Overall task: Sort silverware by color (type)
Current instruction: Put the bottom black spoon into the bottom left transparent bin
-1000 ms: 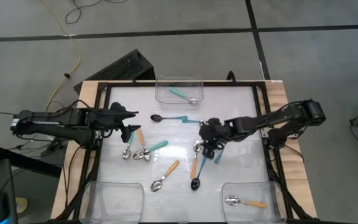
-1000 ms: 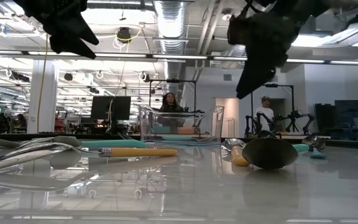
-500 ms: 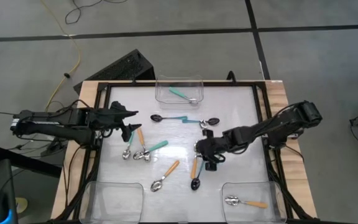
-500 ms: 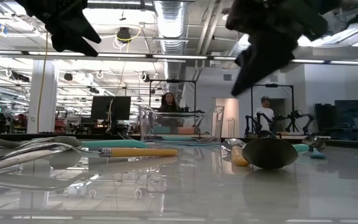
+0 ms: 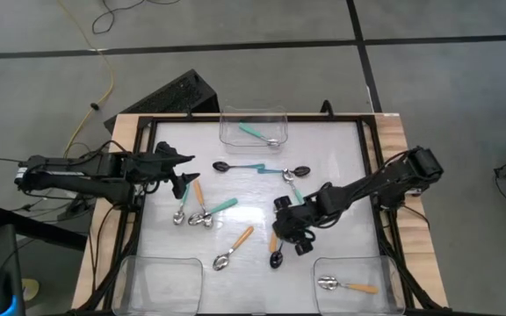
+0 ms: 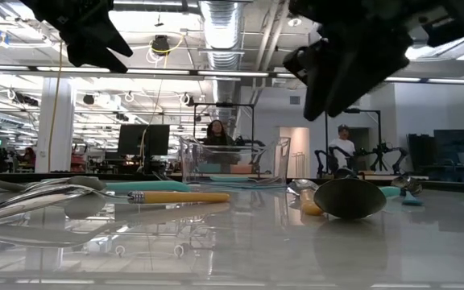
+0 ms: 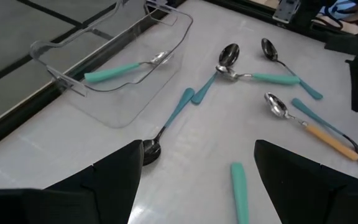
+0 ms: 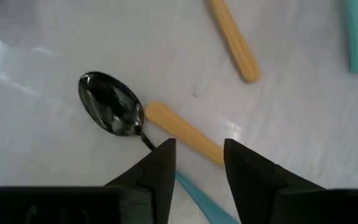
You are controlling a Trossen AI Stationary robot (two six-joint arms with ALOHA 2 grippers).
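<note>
Tabletop (image 5: 253, 189): orange-handled spoon (image 8: 185, 132) lies beside black-bowled spoon (image 8: 112, 112) under right pincer (image 8: 197, 163).

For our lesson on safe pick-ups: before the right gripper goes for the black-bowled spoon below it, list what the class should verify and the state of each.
1. Right gripper above the black-bowled spoon: ok, fingers straddle its teal handle.
2. Right gripper's jaws apart: ok, a gap shows between the fingers.
3. Target free of neighbours: not ok, an orange handle lies against it.
4. Left gripper out of the way: ok, open at the table's left side.
5. Far bin holds a teal-handled spoon: ok.
6. Which bin takes black bowls: cannot tell.
</note>
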